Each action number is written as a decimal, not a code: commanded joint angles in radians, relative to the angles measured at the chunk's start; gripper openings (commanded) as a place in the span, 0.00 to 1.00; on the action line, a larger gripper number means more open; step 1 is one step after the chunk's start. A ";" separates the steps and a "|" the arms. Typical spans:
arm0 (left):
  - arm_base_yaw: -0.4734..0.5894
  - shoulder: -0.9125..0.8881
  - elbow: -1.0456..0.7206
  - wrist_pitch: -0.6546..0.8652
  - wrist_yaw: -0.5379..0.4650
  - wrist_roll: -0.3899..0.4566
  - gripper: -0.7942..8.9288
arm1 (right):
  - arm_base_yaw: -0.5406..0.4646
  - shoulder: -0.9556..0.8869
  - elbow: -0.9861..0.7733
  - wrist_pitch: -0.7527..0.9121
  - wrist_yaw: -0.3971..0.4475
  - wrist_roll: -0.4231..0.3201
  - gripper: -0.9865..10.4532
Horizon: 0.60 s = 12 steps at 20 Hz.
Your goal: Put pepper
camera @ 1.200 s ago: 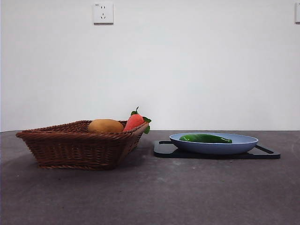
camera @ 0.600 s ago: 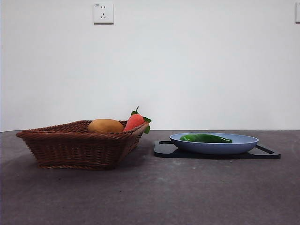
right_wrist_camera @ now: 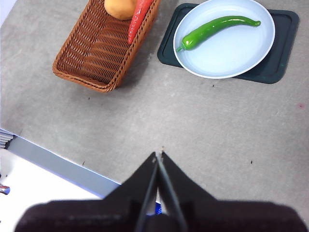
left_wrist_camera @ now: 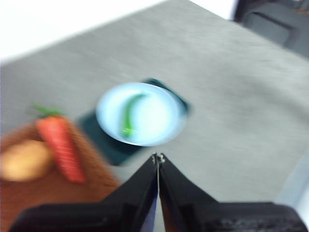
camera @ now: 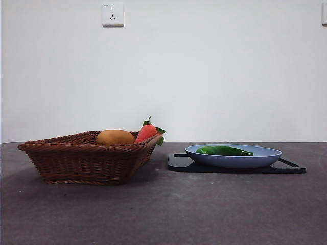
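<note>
The glossy dark green pepper (camera: 224, 150) lies in a pale blue plate (camera: 265, 157) that rests on a black tray (camera: 179, 163), right of centre on the table. It also shows in the right wrist view (right_wrist_camera: 215, 28) and, blurred, in the left wrist view (left_wrist_camera: 129, 115). My left gripper (left_wrist_camera: 158, 158) is shut and empty, high above the table. My right gripper (right_wrist_camera: 159, 155) is shut and empty, also high above the table. Neither gripper shows in the front view.
A brown wicker basket (camera: 76, 158) stands left of the tray, holding a tan potato (camera: 115, 137) and a red-orange carrot-like vegetable (camera: 146, 131) with green leaves. The table's front edge (right_wrist_camera: 58, 162) shows in the right wrist view. A wall socket (camera: 112, 14) is on the wall.
</note>
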 commanded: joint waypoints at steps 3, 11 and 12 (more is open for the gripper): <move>0.160 -0.087 0.013 0.116 -0.046 0.130 0.09 | 0.001 0.006 0.020 -0.015 0.002 0.002 0.10; 0.580 -0.504 -0.396 0.563 -0.055 0.185 0.09 | 0.001 0.006 0.020 -0.015 0.002 0.002 0.10; 0.619 -0.566 -0.485 0.636 -0.055 0.204 0.09 | 0.001 0.006 0.020 -0.015 0.002 0.002 0.10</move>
